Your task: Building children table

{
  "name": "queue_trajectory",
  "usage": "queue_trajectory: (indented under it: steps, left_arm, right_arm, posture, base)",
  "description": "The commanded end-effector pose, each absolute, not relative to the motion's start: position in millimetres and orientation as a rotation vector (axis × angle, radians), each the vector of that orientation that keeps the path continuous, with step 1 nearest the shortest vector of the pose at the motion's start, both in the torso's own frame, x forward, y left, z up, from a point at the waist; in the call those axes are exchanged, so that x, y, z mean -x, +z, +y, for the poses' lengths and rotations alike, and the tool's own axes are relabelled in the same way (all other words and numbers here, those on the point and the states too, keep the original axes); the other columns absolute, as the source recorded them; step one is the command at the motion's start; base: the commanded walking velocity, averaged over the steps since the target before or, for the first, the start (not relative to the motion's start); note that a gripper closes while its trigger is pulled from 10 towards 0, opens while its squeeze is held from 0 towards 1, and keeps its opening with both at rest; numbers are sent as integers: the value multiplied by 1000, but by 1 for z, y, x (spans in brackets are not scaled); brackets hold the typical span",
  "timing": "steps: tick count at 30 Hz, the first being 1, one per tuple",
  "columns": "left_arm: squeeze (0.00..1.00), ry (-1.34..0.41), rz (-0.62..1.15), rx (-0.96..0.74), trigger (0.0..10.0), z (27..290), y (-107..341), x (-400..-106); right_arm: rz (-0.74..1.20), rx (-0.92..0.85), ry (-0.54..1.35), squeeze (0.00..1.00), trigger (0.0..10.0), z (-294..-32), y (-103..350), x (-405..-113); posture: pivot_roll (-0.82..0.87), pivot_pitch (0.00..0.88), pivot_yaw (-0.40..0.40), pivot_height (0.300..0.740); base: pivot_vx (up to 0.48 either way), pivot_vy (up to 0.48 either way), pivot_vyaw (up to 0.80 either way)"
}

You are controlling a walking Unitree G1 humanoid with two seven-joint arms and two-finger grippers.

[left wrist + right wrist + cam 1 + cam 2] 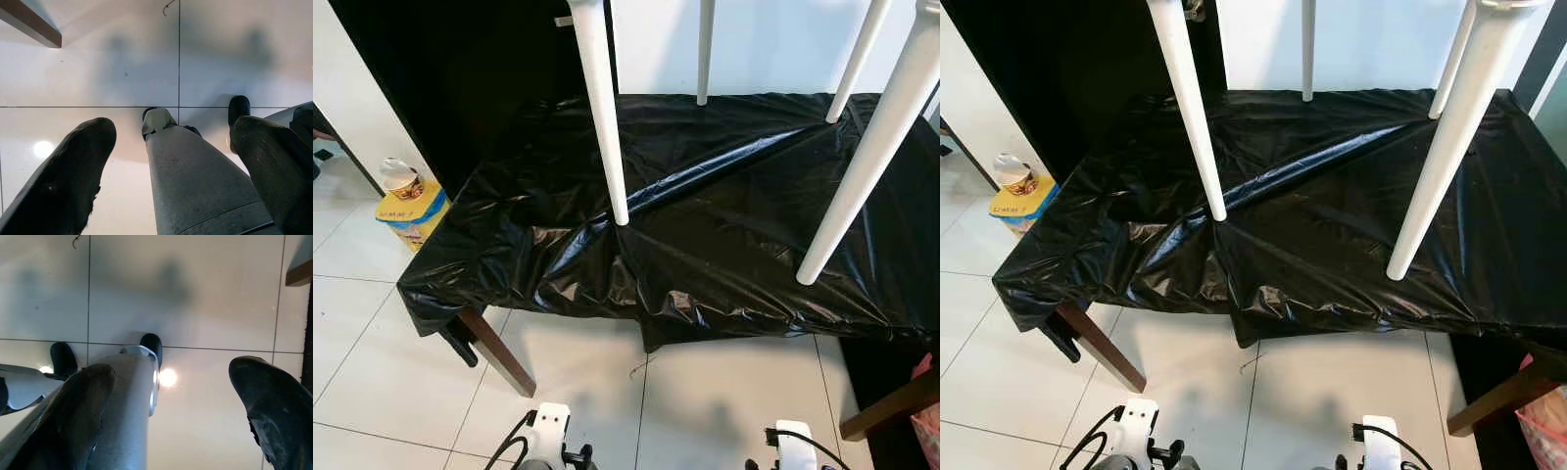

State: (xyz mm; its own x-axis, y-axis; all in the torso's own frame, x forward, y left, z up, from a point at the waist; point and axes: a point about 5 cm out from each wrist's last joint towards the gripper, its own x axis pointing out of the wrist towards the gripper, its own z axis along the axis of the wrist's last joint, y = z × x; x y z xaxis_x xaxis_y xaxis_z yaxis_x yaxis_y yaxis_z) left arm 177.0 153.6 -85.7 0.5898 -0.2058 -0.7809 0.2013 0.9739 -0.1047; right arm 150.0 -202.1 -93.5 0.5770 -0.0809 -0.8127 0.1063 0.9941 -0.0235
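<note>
both claws hang idle over the floor tiles (88, 73), the left gripper (171, 161) and right gripper (176, 401) each spread wide, holding nothing. the children's table (607, 117) stands upright on the black-sheeted tabletop (724, 196), legs down; a clumsy reach may topple it off the near edge.

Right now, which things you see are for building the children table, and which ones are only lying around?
For the job:
- white table legs, four standing on the black plastic sheet
- left gripper and right gripper, both open, hanging over the floor tiles

Lying about:
- yellow box on the floor
- cup on that box
</note>
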Motion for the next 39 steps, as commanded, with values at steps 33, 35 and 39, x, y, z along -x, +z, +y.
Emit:
queue_trajectory:
  steps: [33,35,39]
  left_arm:
    - [0,-333,1005,-147,10000,146,-95,-162]
    - [0,-333,1005,-147,10000,146,-95,-162]
    - [0,-344,1000,-147,10000,145,-94,-162]
  right_arm:
    - [1017,65,-2,0,10000,-186,-99,-146]
    - [1017,65,-2,0,10000,-186,-99,-146]
    - [1010,64,-5,0,10000,-187,-98,-147]
  posture:
    - [30,0,66,740]
    - [30,0,66,740]
    - [25,0,59,740]
  base:
    - [0,0,0]
    - [0,0,0]
    - [0,0,0]
